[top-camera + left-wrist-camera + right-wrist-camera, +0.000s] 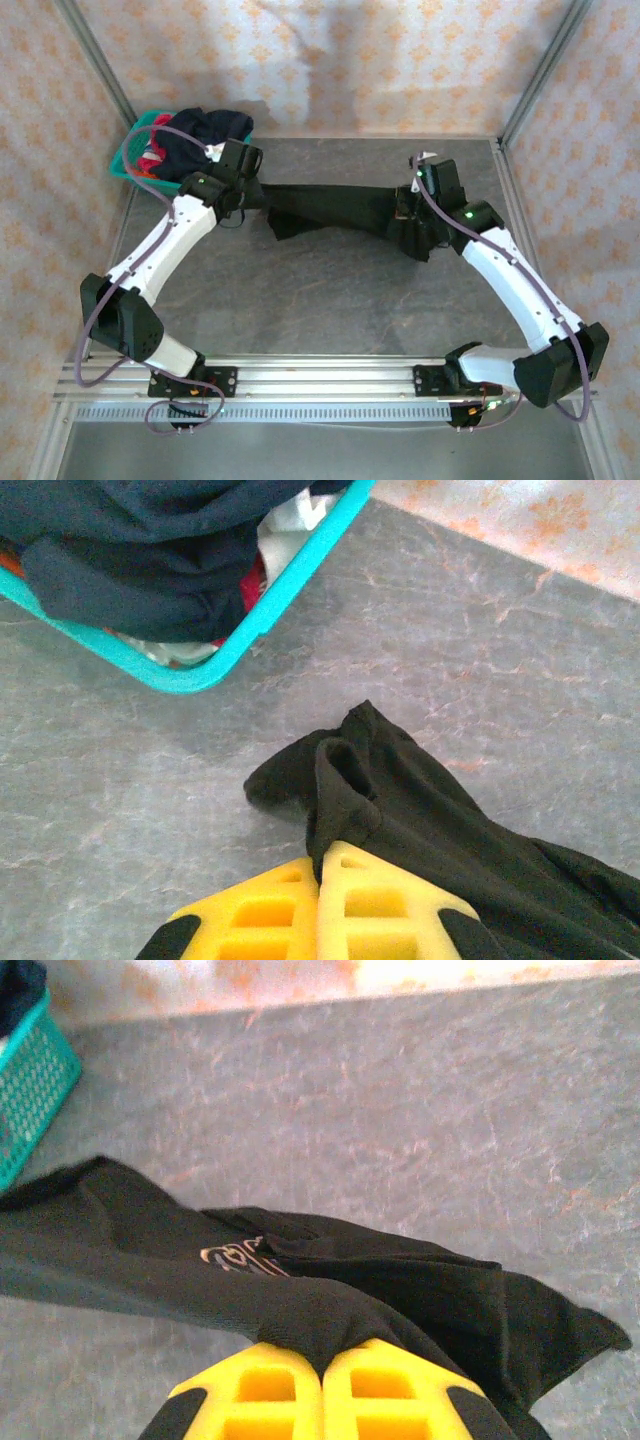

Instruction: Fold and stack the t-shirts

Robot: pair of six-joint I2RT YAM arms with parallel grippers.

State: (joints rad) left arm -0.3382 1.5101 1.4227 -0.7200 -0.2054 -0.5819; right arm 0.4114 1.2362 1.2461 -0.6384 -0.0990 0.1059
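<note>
We see the black t-shirt [330, 205] pulled out into a long, narrow band. Its long axis runs sideways across the grey, marble-veined desk [320, 300], with one end close to the teal basket [130, 165] and the other well out to the basket's right. The left fingers [380, 910], yellow moulded blocks with open cells, are clenched on a bunched fold at the end nearer the basket. A small rounded flap of cloth pokes out past them toward the basket. The right fingers [385, 1395], of the same yellow plastic, are clamped on a gathered ridge at the end farthest from the basket, and a pointed corner trails beyond them, away from it. The fabric is a matte, soft knit, creased lengthwise. A tan emblem [245, 1257] peeks from a fold on the basket side of the right fingers. The basket is rigid lattice plastic with a smooth rounded rim, and it holds a heap with a dark navy shirt [205, 128] and some red-pink cloth [152, 158]. The band is held up off the desk.
</note>
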